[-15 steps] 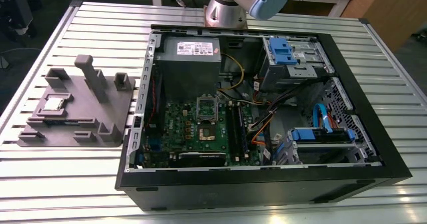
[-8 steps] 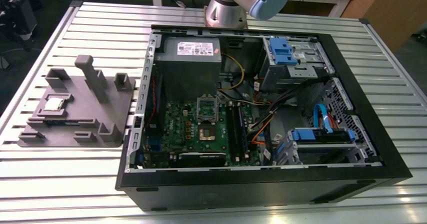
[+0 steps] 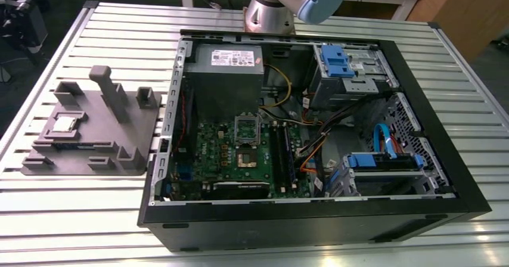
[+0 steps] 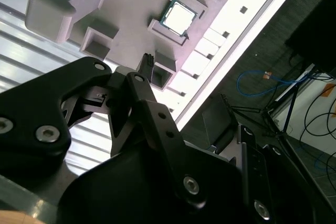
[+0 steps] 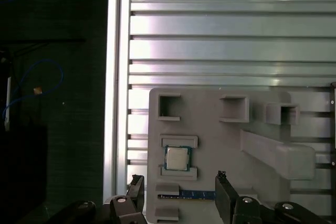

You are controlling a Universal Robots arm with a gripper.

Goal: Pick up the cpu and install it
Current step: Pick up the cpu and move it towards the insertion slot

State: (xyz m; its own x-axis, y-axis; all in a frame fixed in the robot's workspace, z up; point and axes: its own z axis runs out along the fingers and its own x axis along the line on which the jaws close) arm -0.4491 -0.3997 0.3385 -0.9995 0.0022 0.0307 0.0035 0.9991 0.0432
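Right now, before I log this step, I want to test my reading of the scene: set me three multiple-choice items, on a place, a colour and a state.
1. Where is the cpu? A in the motherboard socket; B in the grey fixture plate; C on the floor.
2. What colour are the drive carriers in the computer case? A blue; B red; C yellow.
3. How is the gripper? A shut on the cpu; B shut on nothing; C open, empty.
B: the first wrist view shows it seated in the plate. A: the carriers are blue. C: its fingers stand apart with nothing between.
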